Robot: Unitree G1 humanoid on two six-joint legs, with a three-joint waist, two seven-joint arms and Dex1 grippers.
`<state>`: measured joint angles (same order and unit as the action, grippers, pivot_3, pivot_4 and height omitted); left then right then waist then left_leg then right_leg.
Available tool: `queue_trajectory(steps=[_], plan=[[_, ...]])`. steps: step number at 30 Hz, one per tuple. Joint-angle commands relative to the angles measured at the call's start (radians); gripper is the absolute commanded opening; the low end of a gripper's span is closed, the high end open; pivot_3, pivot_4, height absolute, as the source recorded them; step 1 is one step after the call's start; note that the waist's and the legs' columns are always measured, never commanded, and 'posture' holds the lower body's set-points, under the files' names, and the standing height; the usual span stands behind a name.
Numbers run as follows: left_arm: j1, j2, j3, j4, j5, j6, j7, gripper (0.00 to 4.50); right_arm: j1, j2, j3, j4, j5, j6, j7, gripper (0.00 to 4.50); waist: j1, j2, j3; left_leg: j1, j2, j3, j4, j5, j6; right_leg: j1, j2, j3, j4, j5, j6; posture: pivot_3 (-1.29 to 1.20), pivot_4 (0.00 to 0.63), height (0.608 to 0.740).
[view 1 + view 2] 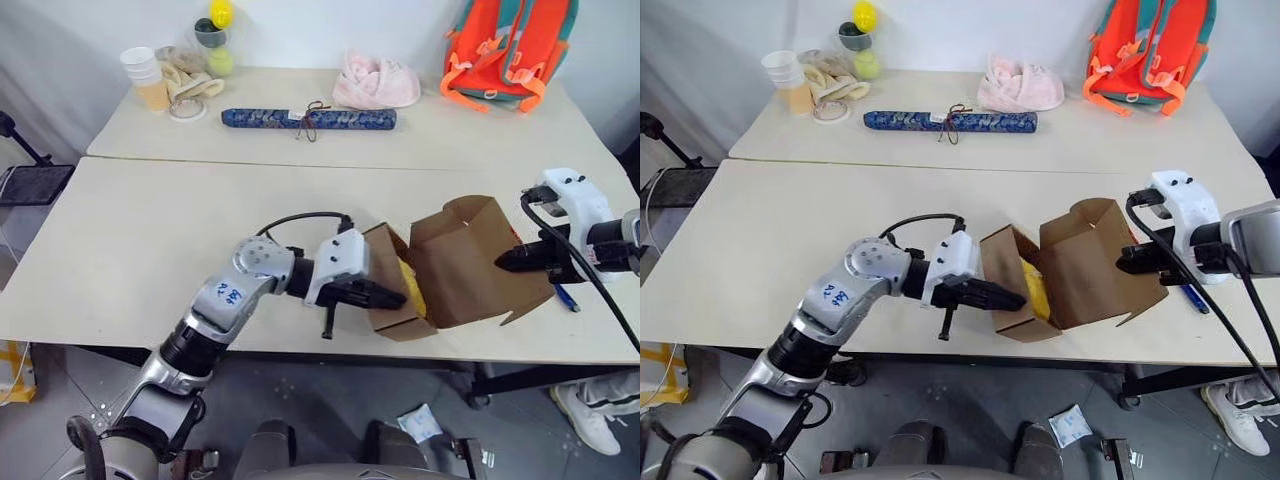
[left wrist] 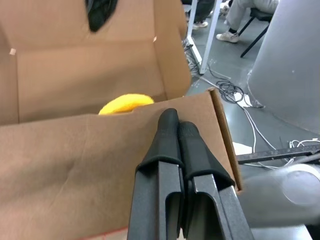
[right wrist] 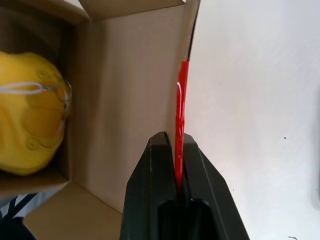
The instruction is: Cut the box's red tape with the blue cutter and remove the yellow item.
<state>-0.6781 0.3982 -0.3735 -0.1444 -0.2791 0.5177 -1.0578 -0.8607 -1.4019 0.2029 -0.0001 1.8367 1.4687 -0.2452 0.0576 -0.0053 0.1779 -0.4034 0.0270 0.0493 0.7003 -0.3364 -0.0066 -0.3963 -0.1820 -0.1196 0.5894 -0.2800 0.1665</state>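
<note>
A: Item one, the box [image 1: 455,265]?
B: Brown carton, opened, flaps spread; it sits at the near edge of the front table [image 1: 130,250], right of centre; no flap hangs past the table edge.

A: Contents?
B: The yellow item [image 3: 30,115]; rounded, soft-looking, lodged inside between the flaps; a sliver shows from the head camera [image 1: 410,287].

A: The red tape [image 3: 180,115]?
B: A strip on the edge of the right-hand flap, running into the right gripper's fingers.

A: Right gripper [image 1: 505,260]?
B: Fingers pressed together on that taped flap edge, pinching it; it comes in from the right side of the table.

A: Left gripper [image 1: 395,296]?
B: Fingers pressed together, holding nothing; tips lie against the outside of the near-left flap, at the carton's mouth.

A: The blue cutter [image 1: 566,297]?
B: Flat on the table by the right edge, just in front of the right gripper, apart from the carton.

A: Open room?
B: Wide bare tabletop left of the carton; the far table carries a dark-blue patterned roll [image 1: 308,118], stacked cups [image 1: 145,76], a pink cloth [image 1: 376,83] and an orange backpack [image 1: 510,45], all well apart.
</note>
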Motion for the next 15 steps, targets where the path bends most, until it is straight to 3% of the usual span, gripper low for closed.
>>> queue_trajectory(steps=[1, 15], plan=[[0.052, 0.04, -0.017, 0.039, 0.041, 0.055, 0.031, 0.0, -0.026, -0.019, -0.038, 0.011, -0.043, 0.044, 0.04, 0.03, 0.004, 0.0, 0.0, 0.0, 0.0, 0.0, 0.0, 0.0, 0.0, 0.0, 0.0, 0.0, 0.0, 0.0, 0.0, 0.0, 0.15, 0.74], [0.088, 0.02, 0.043, 0.026, 0.029, 0.082, 0.111, 0.0, 0.064, 0.083, -0.045, -0.058, 0.027, -0.061, -0.064, 0.03, -0.007, 0.0, 0.0, -0.001, 0.0, 0.001, -0.001, 0.0, 0.0, -0.003, 0.0, -0.001, 0.0, 0.0, 0.0, 0.0, 0.15, 0.74]])
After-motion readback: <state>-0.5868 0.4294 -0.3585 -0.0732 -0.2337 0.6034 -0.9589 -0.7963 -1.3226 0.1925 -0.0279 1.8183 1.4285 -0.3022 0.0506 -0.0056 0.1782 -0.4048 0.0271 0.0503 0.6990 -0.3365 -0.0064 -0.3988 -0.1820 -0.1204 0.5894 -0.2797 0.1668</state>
